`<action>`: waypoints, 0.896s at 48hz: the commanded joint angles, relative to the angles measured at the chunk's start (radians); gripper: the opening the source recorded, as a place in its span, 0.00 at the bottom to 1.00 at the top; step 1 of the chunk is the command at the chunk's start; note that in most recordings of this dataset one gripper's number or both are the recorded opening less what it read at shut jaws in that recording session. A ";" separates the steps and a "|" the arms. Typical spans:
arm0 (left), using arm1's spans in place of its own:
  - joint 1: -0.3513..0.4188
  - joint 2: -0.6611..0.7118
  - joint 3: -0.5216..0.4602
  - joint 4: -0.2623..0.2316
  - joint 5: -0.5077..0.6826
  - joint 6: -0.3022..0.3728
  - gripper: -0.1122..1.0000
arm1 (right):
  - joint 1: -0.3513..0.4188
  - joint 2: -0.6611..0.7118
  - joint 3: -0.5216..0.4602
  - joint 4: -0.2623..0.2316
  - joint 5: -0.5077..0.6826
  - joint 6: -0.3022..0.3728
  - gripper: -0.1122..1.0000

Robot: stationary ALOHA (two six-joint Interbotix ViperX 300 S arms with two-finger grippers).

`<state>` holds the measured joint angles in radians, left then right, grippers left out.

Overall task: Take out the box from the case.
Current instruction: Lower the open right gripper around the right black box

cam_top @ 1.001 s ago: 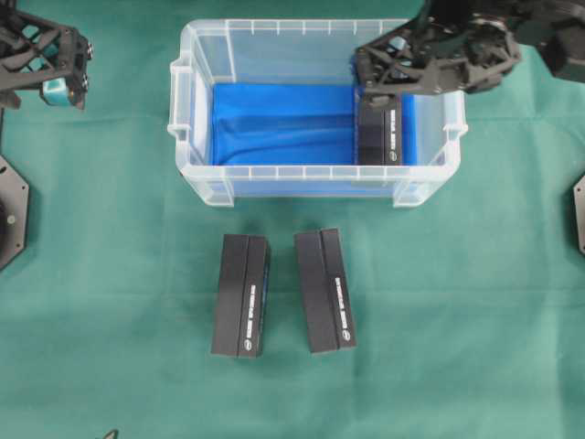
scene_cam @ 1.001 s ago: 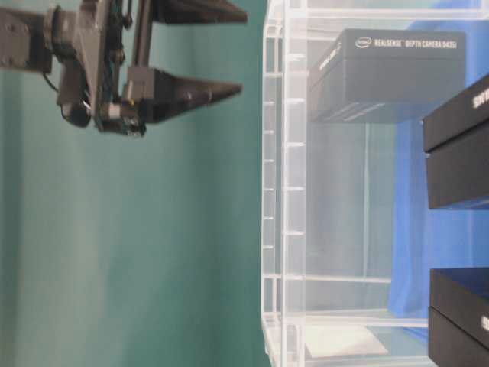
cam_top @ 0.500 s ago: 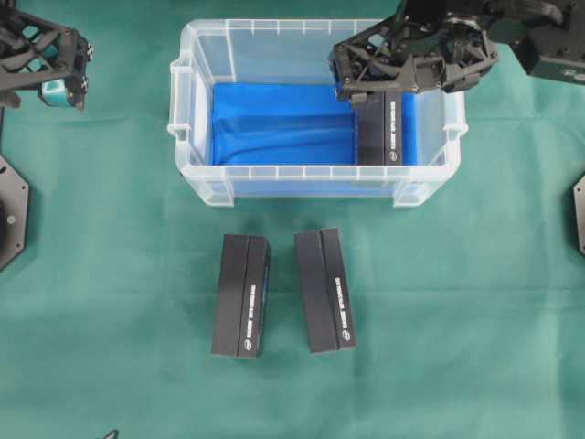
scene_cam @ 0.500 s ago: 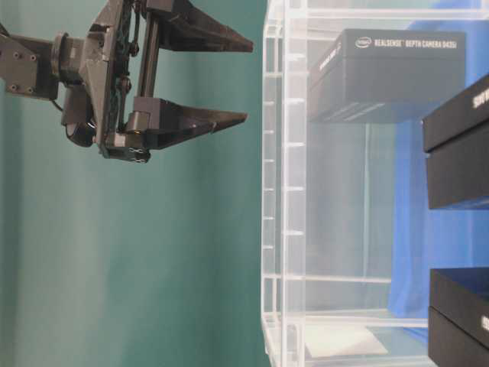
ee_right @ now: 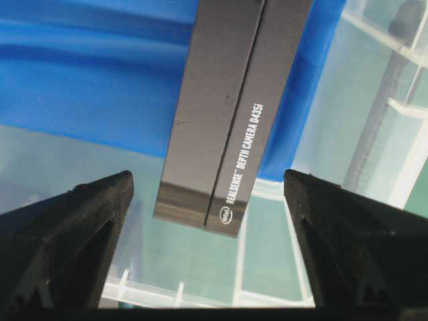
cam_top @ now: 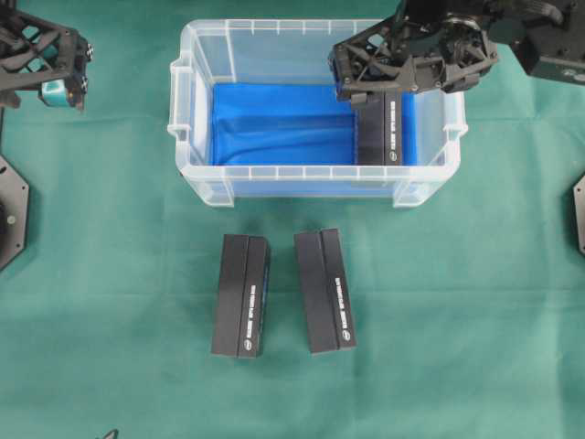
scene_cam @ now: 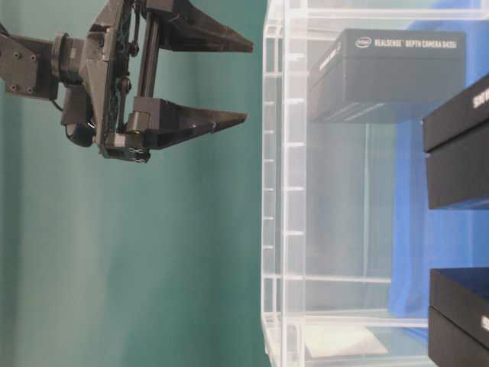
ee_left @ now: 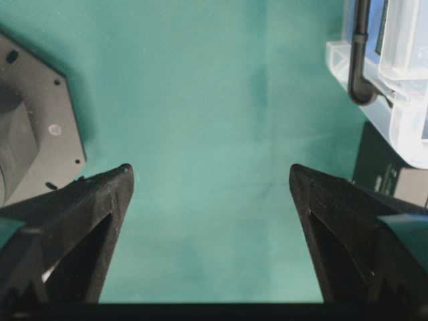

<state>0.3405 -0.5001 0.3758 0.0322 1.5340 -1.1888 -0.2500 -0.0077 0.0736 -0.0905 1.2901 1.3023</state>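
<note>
Nearest us, two black rectangular cardboard boxes (cam_top: 241, 295) (cam_top: 324, 291) lie on the green tabletop (cam_top: 475, 320). Beyond, one clear plastic case (cam_top: 196, 174) with blue cloth holds one black box (cam_top: 380, 134) at its right end. Right gripper (cam_top: 370, 87) poised above, fingers apart: approach step; next we judge descend, straddle, clamp. Left gripper (cam_top: 64, 87) idle far left, fingers apart.

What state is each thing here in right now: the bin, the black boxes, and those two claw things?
case: upright, no lid, blue cloth lining its bottom.
box in the case: lying on the cloth at the right end, not gripped.
two boxes on the table: lying side by side outside the case, apart.
right gripper: open, above the box in the case.
left gripper: open, empty, over bare table.
</note>
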 commanded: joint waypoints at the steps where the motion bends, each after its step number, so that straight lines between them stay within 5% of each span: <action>1: 0.003 -0.012 -0.020 0.000 0.002 0.002 0.96 | 0.002 -0.014 -0.017 -0.002 -0.005 0.002 0.91; 43: 0.003 -0.012 -0.020 0.002 0.002 0.000 0.96 | 0.003 -0.014 -0.006 -0.003 -0.005 0.005 0.91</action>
<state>0.3405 -0.5001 0.3758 0.0337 1.5340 -1.1888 -0.2500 -0.0077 0.0736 -0.0920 1.2901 1.3039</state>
